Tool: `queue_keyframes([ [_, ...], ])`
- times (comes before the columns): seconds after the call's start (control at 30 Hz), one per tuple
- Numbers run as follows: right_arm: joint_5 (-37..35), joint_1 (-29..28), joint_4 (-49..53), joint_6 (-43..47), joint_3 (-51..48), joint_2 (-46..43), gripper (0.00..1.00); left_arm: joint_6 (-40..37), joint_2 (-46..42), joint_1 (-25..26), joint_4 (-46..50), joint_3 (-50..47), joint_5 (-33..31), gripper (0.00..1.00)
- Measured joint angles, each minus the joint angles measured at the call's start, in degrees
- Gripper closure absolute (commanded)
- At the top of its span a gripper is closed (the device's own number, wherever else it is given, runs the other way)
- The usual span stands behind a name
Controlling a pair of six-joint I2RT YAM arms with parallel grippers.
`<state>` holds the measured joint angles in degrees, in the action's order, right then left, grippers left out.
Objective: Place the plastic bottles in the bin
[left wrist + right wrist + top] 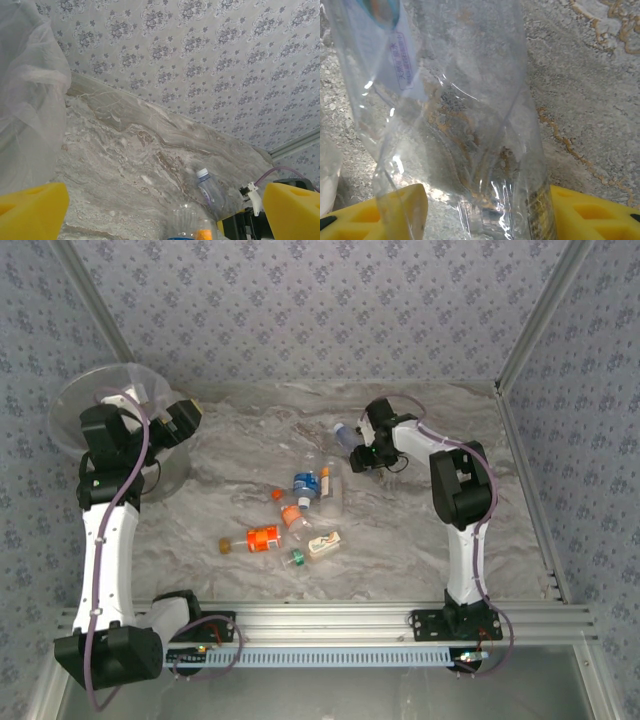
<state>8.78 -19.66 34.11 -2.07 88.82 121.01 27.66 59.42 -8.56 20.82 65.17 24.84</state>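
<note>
At the back middle of the table my right gripper (358, 454) is closing on a clear plastic bottle (470, 125) with a blue cap (343, 430). Its creased wall fills the gap between the yellow fingers (590, 215), and it lies on the marble table top. The same bottle (210, 189) lies ahead in the left wrist view. My left gripper (186, 420) hangs open beside the round translucent bin (95, 395), and nothing is between its yellow pads (35, 210). The liner bag (30, 100) is at the left of that view. Several more bottles lie mid-table, among them an orange-labelled one (262, 538) and a blue-labelled one (304, 483).
Patterned walls close in the table at the back and on both sides. A metal rail (350, 620) runs along the near edge, with both arm bases on it. Bare marble (420, 540) lies between the bottle cluster and the right arm.
</note>
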Motion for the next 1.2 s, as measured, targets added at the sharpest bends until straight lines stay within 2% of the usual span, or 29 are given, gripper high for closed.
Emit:
queue_keyframes([
  [0.3, -2.4, -0.2, -1.3, -0.9, -3.7, -4.0, 0.49, 0.3, 0.0, 0.0, 0.0, 0.0, 0.0, 0.01],
  [0.6, -5.8, -0.2, -9.8, -5.6, -14.6, -17.0, 0.51, 2.4, 1.5, 1.2, -1.4, 0.0, 1.5, 0.01],
  [0.93, -4.4, -2.0, -22.9, -11.8, -26.5, -30.8, 0.52, 3.5, 5.5, 12.0, -4.0, 0.0, 1.5, 0.01],
  [1.2, 0.8, -5.9, -30.2, -12.7, -28.0, -35.0, 0.51, 3.6, 11.6, 19.8, -4.8, 2.1, 2.4, 0.01],
])
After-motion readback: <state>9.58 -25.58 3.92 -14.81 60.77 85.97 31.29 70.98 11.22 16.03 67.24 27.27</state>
